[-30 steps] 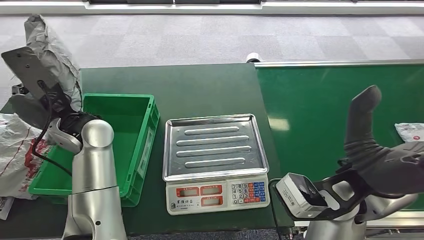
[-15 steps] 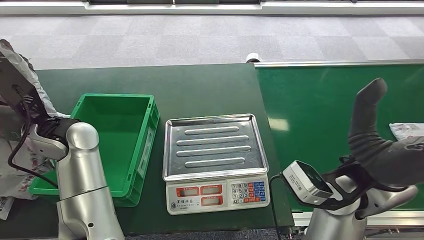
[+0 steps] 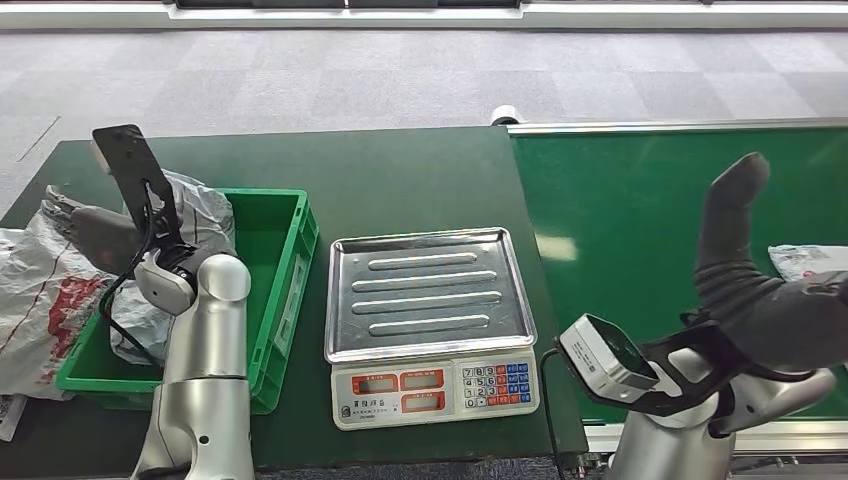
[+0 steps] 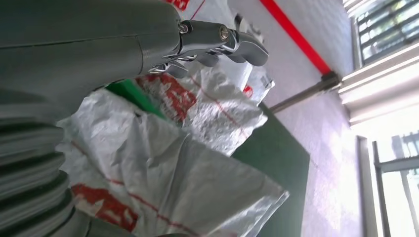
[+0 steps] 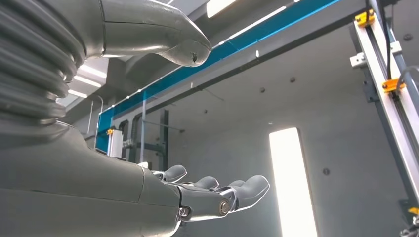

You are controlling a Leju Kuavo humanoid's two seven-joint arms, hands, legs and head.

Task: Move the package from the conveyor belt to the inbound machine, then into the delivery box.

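A crumpled grey package [image 3: 203,214] lies in the left end of the green delivery box [image 3: 288,262], partly behind my left forearm. My left hand [image 3: 84,228] hovers over the box's left wall with its fingers stretched out and nothing in them. In the left wrist view the fingers [image 4: 223,39] stand clear above the package [image 4: 163,173]. My right hand [image 3: 775,305] is raised beside the conveyor belt [image 3: 640,220], thumb up, open and holding nothing; its spread fingers [image 5: 217,190] face the ceiling. A second white package [image 3: 806,261] lies on the belt at the far right.
The scale with a steel tray [image 3: 430,290] and keypad [image 3: 497,383] stands between box and belt. White bags with red print [image 3: 38,295] are heaped left of the box. Grey carpet lies beyond the table.
My left arm swung down from holding the grey package high and let it go; the package now lies in the green box. The white package on the belt drifted slightly left.
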